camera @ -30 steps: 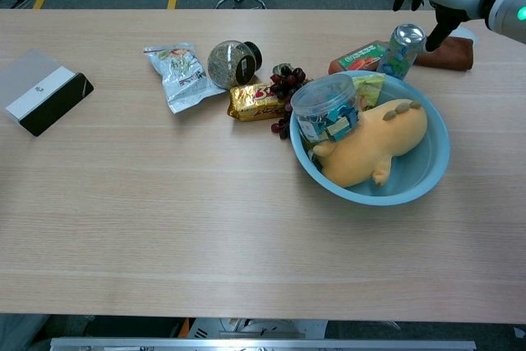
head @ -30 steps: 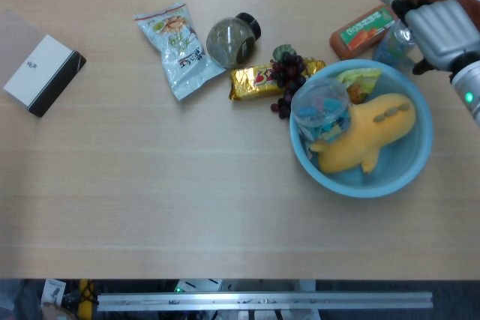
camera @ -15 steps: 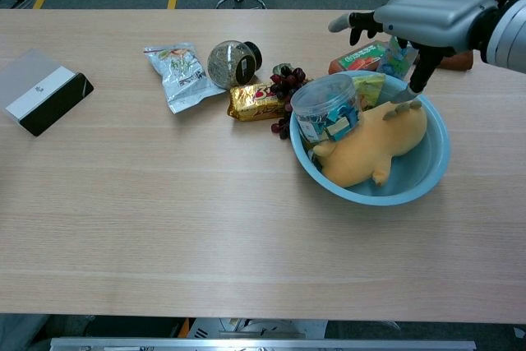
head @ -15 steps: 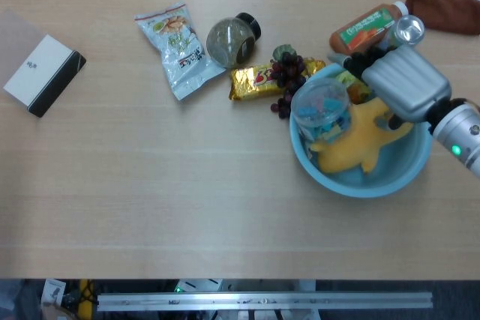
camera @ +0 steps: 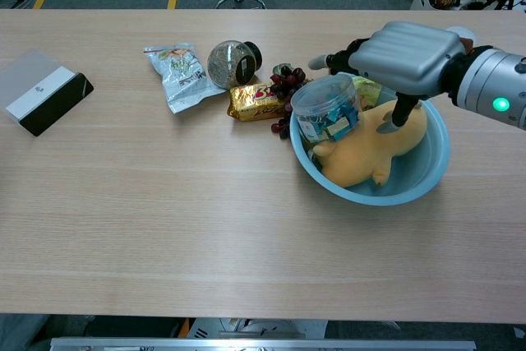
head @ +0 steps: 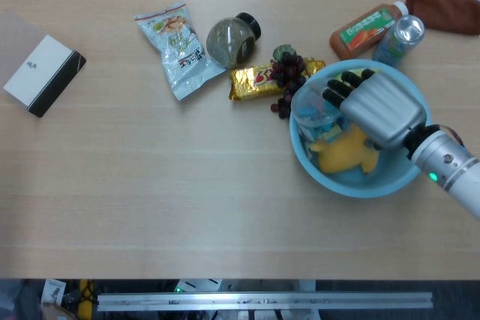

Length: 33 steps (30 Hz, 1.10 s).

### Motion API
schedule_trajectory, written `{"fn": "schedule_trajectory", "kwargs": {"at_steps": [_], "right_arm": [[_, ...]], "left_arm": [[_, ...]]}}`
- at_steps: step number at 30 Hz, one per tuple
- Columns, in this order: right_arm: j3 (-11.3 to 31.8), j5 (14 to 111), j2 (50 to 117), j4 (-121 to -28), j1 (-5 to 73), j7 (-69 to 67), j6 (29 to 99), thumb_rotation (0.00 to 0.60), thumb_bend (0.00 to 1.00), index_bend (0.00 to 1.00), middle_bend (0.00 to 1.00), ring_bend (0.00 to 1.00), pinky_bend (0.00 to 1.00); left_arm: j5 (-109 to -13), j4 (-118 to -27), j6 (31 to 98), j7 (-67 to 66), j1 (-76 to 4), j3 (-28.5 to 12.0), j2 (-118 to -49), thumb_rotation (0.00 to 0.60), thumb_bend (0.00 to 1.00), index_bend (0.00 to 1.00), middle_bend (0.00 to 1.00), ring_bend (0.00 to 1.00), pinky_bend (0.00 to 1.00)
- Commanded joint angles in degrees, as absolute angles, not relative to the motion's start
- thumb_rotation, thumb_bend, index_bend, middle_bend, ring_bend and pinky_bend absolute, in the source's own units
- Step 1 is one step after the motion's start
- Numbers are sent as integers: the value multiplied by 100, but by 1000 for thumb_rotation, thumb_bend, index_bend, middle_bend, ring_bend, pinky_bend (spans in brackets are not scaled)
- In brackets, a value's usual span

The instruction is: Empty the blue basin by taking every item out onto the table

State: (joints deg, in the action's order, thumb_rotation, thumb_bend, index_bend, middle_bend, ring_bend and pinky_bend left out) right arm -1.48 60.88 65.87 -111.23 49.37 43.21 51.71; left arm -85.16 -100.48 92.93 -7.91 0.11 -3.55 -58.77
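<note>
Scanning from the left, you have a black-and-white box at the table's edge, then a white-and-blue snack packet, a round glass jar with a black lid, a gold foil wrapper and a bunch of dark grapes touching the rim of the round blue plastic basin; none of these has moved over the last second.

Inside the basin, the clear tub of blue-wrapped sweets leans against the left wall, and the yellow plush toy lies across the floor beside it, with a yellow-green packet tucked at the far rim.

Your right hand is what has changed: a second ago it was over the table's far right corner, past the silver-topped can, and half a second ago it stood above the basin's far rim. It now hangs low over the basin, fingers spread and reaching toward the tub, thumb pointing down at the plush; it holds nothing, and you cannot tell whether the thumb touches the toy.

Behind the basin lie the orange bottle with a green label and a brown cloth.

Your left hand is out of sight.
</note>
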Motion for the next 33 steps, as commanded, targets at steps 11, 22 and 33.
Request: {"fn": "schedule_trajectory", "kwargs": {"at_steps": [11, 22, 33], "right_arm": [[-252, 6072, 7162, -10810, 4883, 4943, 5640, 600, 0, 83, 221, 201, 339], [-297, 6240, 7611, -10487, 4685, 5105, 5977, 600, 0, 0, 129, 103, 242], [-144, 6341, 8168, -9960, 4625, 5115, 6051, 600, 0, 0, 129, 103, 242]], "left_arm": [[-8540, -10029, 9272, -775, 19, -350, -5892, 600, 340, 344, 375, 301, 255], [-8484, -10012, 9215, -748, 15, -359, -5879, 600, 340, 344, 375, 301, 256], [-8411, -9960, 9150, -650, 14, -369, -5848, 600, 340, 344, 374, 301, 255]]}}
